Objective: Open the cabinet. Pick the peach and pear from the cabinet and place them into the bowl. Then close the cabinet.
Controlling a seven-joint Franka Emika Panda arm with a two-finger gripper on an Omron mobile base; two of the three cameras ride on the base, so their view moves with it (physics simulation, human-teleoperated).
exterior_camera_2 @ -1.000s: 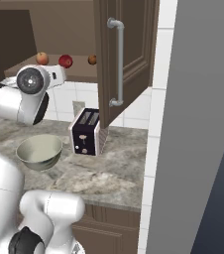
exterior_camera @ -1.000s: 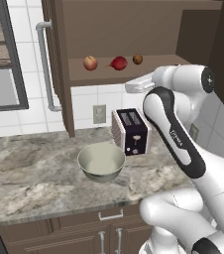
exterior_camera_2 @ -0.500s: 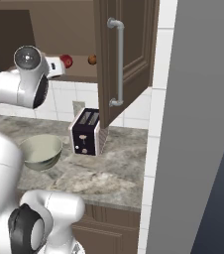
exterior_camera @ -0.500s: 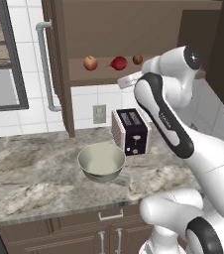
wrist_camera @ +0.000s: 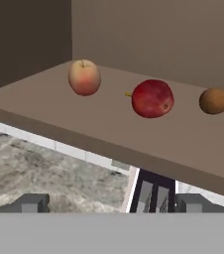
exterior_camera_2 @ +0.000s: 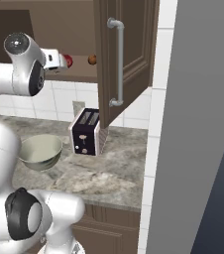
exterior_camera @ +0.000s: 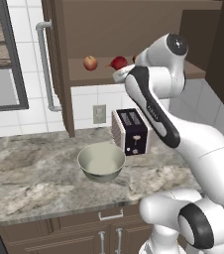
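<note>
Cabinet (exterior_camera: 59, 64) doors open. On its shelf (wrist_camera: 109, 124): peach (wrist_camera: 84, 77) at left, pear (wrist_camera: 152, 98) mid, small brown fruit (wrist_camera: 214, 100) right, all apart. End effector (wrist_camera: 111, 203) spread wide, empty, just short of the shelf edge. Bowl (exterior_camera: 101, 162) on tabletop (exterior_camera: 29, 178) beside toaster (exterior_camera: 131, 131).

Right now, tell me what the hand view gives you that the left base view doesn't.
Hand view alone: the small brown fruit in full, set apart from the pear on the shelf, and the open pincer below and short of the shelf edge. Left base view alone: the bowl on the counter, beside the toaster, and the cabinet door swung open with its long handle. Both: the peach and the pear on the shelf, apart from each other, plus the toaster and counter below.
</note>
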